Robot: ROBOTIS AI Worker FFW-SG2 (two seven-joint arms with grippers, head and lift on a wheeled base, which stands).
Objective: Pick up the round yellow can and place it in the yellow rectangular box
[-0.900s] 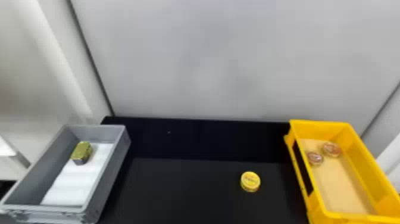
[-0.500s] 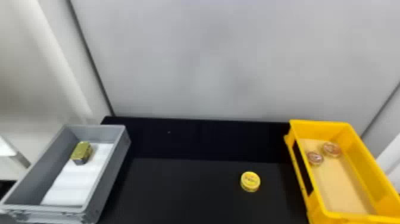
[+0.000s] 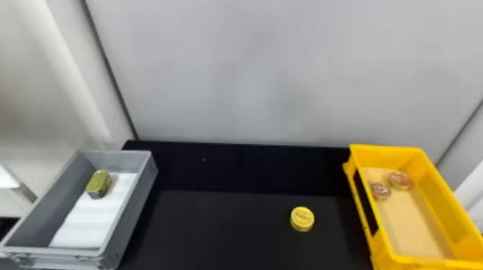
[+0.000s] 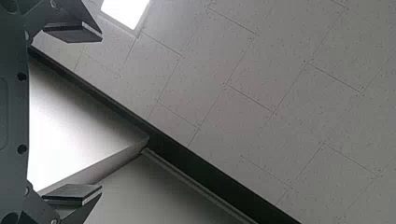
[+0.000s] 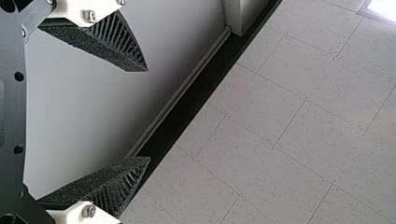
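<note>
Toward speckled panels (image 4: pixel 261 70), left gripper (image 4: pixel 102 112) and right gripper (image 5: pixel 149 115) gape.

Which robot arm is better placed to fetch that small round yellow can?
Probably the right: the round yellow can lies right of centre on the black tabletop, near the yellow rectangular plastic box. The right end effector is open and empty, though so is the left end effector.

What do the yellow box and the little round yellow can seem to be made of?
The yellow box looks like molded plastic, smooth and slightly glossy, with softly rounded rim corners. The round yellow can is probably thin metal with a printed lid, though plastic is possible.
</note>
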